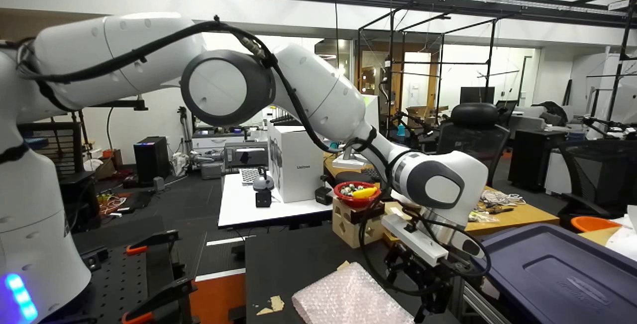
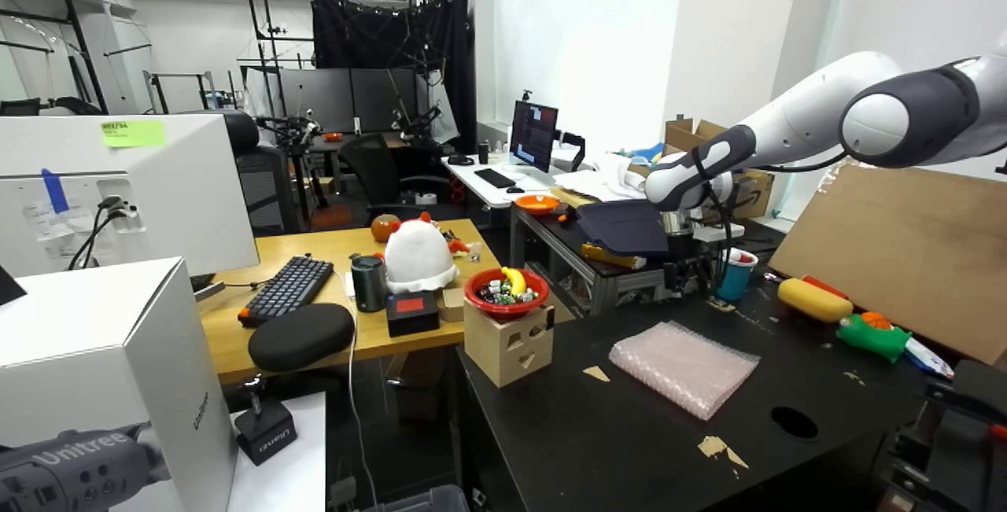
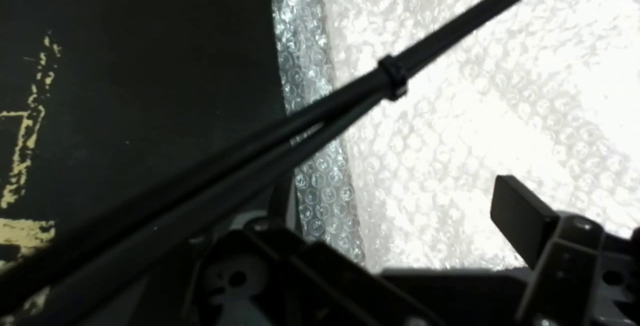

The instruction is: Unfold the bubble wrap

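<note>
Plastic bubble wrap lies folded on the table; your gripper is spread, presumably to straddle its exposed edge.

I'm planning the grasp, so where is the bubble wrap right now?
In an exterior view, the bubble wrap lies right of centre on the black table, between the wooden box and the round hole.

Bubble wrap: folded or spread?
Folded, it seems: in the wrist view the bubble wrap has a clearer strip along one edge, beside whiter, apparently layered wrap. Layer count unclear.
</note>
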